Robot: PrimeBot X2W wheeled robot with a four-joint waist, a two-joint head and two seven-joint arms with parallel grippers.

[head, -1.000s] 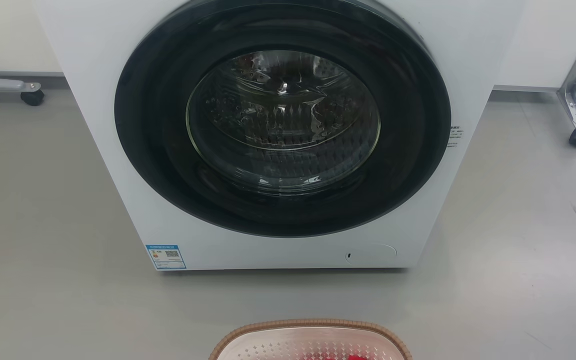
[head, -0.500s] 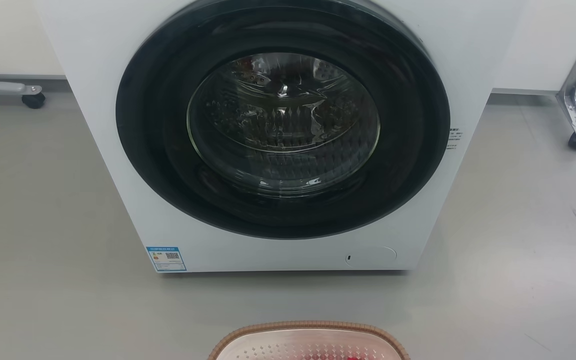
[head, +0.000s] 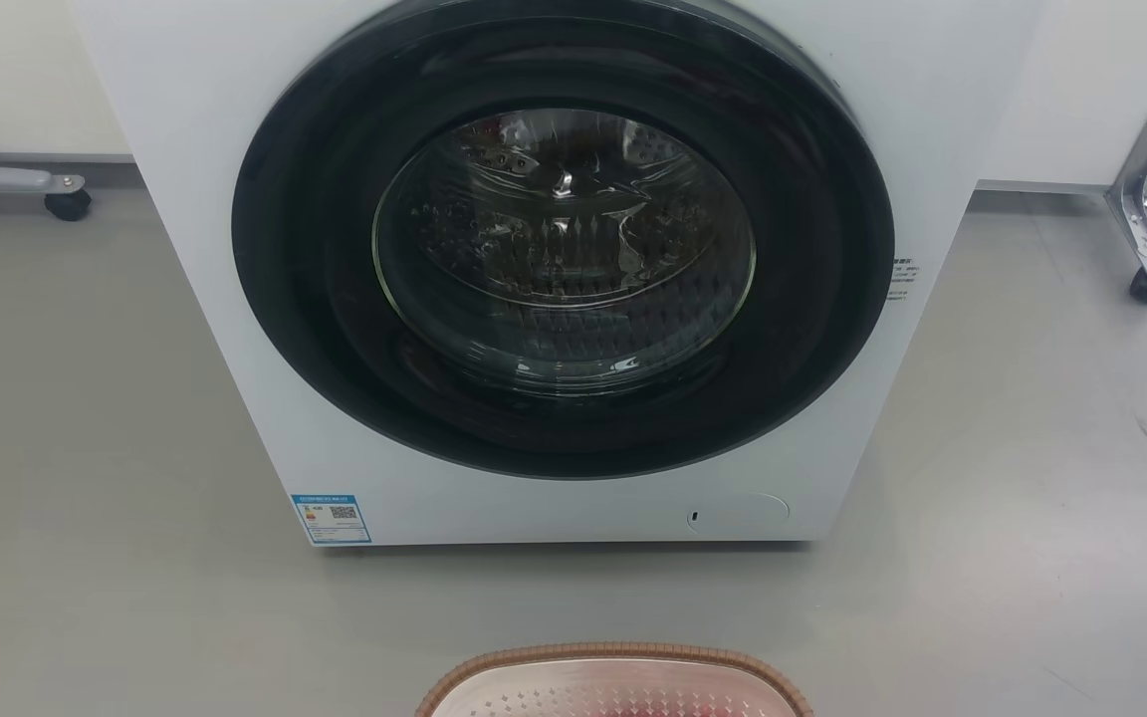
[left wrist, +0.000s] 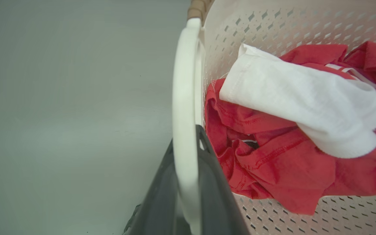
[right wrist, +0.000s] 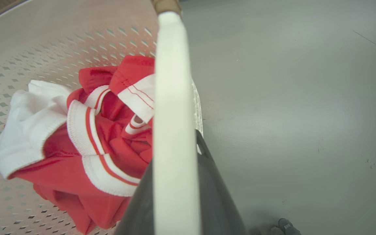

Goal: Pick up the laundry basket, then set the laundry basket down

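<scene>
The laundry basket [head: 613, 672], cream-white and perforated with a brown woven-look rim, shows its far end at the bottom edge of the head view, on the floor side of the washing machine. My left gripper [left wrist: 186, 137] is shut on the basket's white side handle [left wrist: 184, 81], one dark finger on each side of it. On the opposite side, my right gripper [right wrist: 175, 147] is shut on the other white handle [right wrist: 171, 81]. Inside the basket lie a red garment [left wrist: 273, 156] with white-striped trim and a white cloth [left wrist: 305, 101]. Whether the basket touches the floor cannot be told.
A white front-loading washing machine [head: 573, 259] with its round dark door shut stands right beyond the basket. Metal frame legs on castors stand at the back left [head: 66, 199] and back right [head: 1146, 269]. Grey floor [head: 86, 448] stretches to both sides.
The whole head picture has slid down a little, so the camera has moved. The basket's rim sits slightly lower at the frame's edge and less of the red garment shows.
</scene>
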